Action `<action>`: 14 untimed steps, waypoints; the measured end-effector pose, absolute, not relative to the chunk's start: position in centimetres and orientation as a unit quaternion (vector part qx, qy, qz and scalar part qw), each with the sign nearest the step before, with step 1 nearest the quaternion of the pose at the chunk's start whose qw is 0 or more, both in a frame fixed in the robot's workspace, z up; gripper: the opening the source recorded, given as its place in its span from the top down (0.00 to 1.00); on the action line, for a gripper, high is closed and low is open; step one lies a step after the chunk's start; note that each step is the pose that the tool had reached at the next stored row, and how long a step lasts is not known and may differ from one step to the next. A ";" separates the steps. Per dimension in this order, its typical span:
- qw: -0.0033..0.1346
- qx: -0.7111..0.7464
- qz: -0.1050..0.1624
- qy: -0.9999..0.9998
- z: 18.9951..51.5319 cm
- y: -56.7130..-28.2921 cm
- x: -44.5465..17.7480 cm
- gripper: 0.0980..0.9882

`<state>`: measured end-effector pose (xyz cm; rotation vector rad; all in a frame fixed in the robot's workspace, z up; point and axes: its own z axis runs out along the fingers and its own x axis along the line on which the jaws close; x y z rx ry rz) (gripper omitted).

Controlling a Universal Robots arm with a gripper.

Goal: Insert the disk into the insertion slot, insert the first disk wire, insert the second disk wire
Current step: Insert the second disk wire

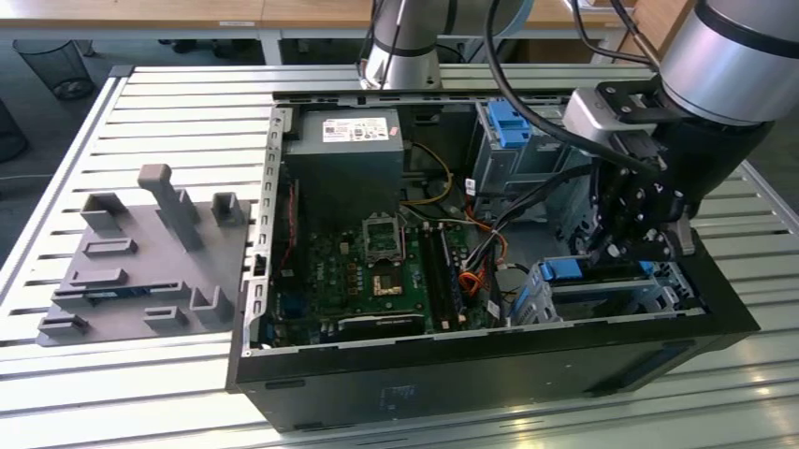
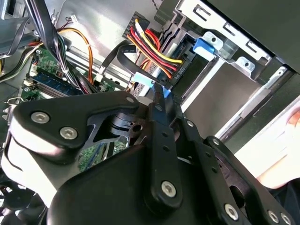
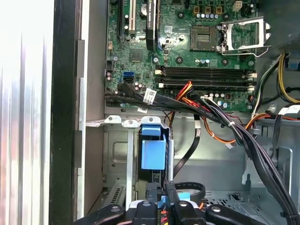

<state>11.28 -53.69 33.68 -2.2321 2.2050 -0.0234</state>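
The gripper (image 2: 157,96) is part open at a light-blue wire connector (image 2: 144,79) beside the disk (image 3: 153,152); the plug is judged small and fragile, best gripped by its rigid body.

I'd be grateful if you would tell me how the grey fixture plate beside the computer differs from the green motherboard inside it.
The fixture plate is plain grey and lies outside the computer case on the slatted table; the motherboard is green and sits inside the case. The plate carries bare upright blocks, the motherboard sockets, slots and cables. Both lie flat.
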 end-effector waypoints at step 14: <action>0.002 -0.711 -0.007 0.703 34.3 -53.7 11.3 0.99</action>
